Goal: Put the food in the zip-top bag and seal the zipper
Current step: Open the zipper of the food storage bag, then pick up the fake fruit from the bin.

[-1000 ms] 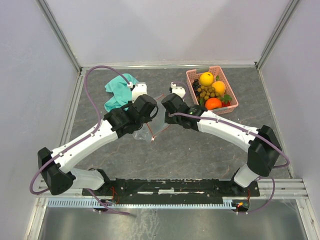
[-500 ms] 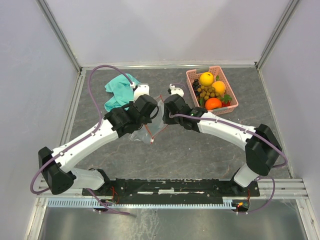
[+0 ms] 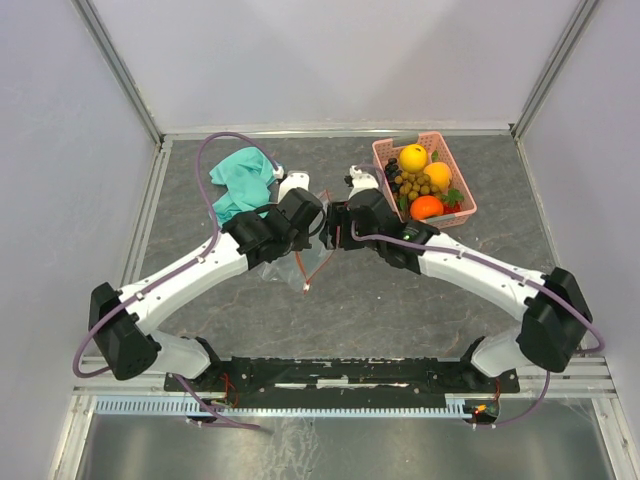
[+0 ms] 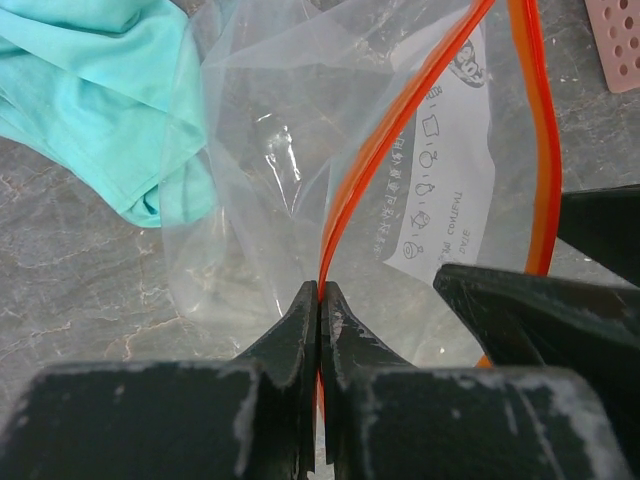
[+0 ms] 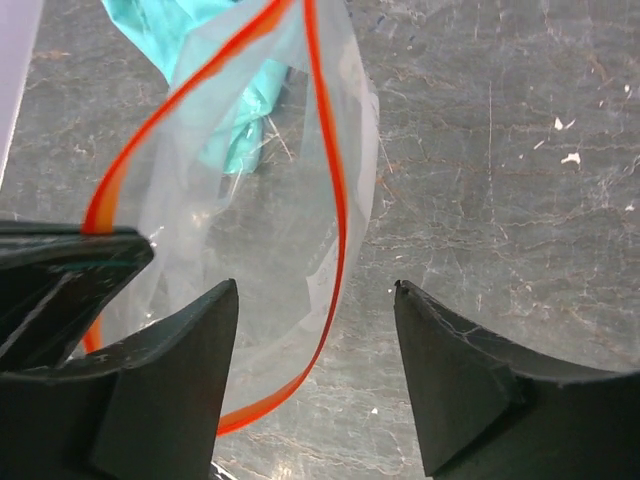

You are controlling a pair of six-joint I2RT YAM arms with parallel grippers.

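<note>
Left wrist view gives me the clearest read: the left gripper [image 4: 318, 300] is clamped fully down on one lip of the zipper [image 4: 547, 170], with the zip-top bag [image 4: 270, 180] hanging off it, mouth gaping. From the right wrist camera, the right gripper [image 5: 315, 290] stands wide apart and has hold of nothing; the bag's loose lip runs between its fingers without either one touching it.

I judge this to be the end of the mouth-opening step. No food has gone in yet: the lemon [image 3: 413, 157], the orange fruits [image 3: 437, 175], the grape bunch [image 3: 393, 172], the berry cluster [image 3: 418, 185] and the strawberry [image 3: 455, 200] all sit in the pink basket [image 3: 455, 165] at 1 o'clock on the table [image 3: 400, 290]. The bag is held above table centre, between the two wrists.

Next I would draw the right fingers clear of the free lip and go to the basket for food, gently, since the film looks thin and slippery.

The teal cloth [image 3: 238, 180] lies at 11 o'clock, just behind the bag, and could snag. The wrists are also crowded close together.
</note>
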